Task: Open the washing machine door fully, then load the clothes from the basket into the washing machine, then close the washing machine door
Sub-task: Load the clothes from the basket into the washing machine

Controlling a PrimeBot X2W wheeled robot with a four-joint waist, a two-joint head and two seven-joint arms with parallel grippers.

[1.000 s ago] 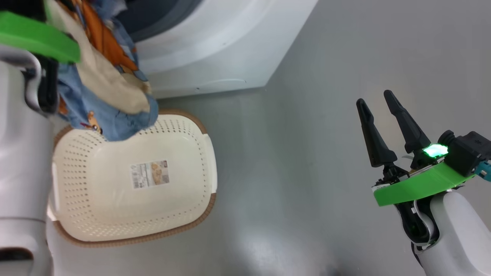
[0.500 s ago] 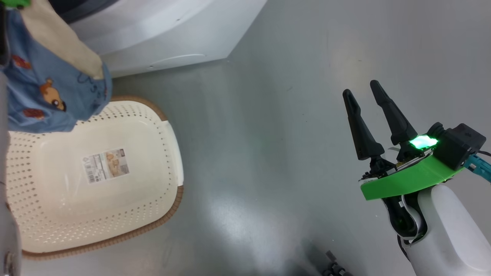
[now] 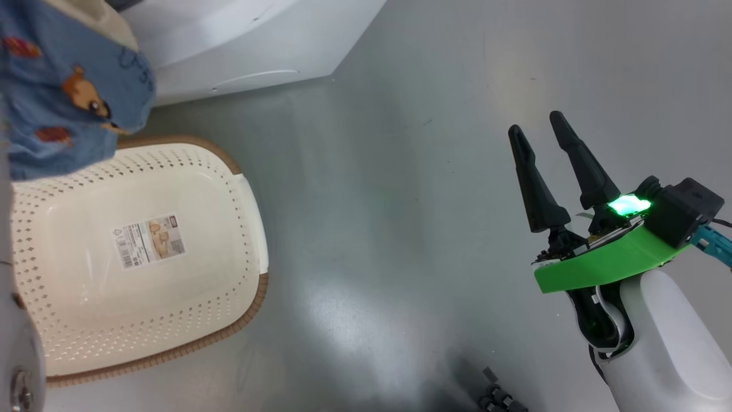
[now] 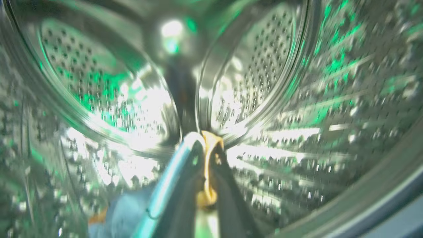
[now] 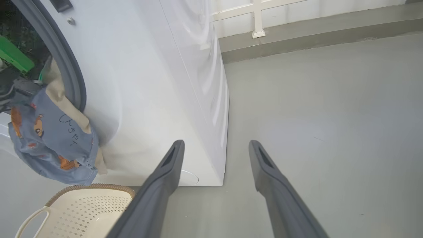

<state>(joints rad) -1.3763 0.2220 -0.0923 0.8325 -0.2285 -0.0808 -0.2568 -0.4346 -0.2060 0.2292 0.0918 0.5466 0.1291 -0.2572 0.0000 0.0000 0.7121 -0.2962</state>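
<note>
**Head view.** The clothes [image 3: 68, 86], blue fabric with orange-brown bears and a cream piece on top, are seen at the upper left, raised over the far rim of the basket [image 3: 251, 229]. The basket is set on the grey floor [image 3: 389, 217], close before the washing machine [image 3: 246, 40]. Its smooth bottom and the label [image 3: 148, 241] are exposed. The right jaws are held well apart from basket and machine, out over bare floor. They are spread wide, and nothing is gripped between the two dark fingers [image 3: 536, 183].

**Left wrist view.** The picture is blurred. The steel perforated drum [image 4: 99, 82] is seen all round, lit green in patches. The left jaws are closed on the clothes: a cream strip is pinched between the fingers [image 4: 228, 191], and blue fabric trails at the lower left.

**Right wrist view.** The clothes are seen hanging out of the machine's opening, draped over the grey gasket [image 5: 74, 76] and down the white front. Their lowest fold is just above the basket's brown rim; contact cannot be told. The right jaws are pointed at the machine's lower corner and the floor, spread wide.
</note>
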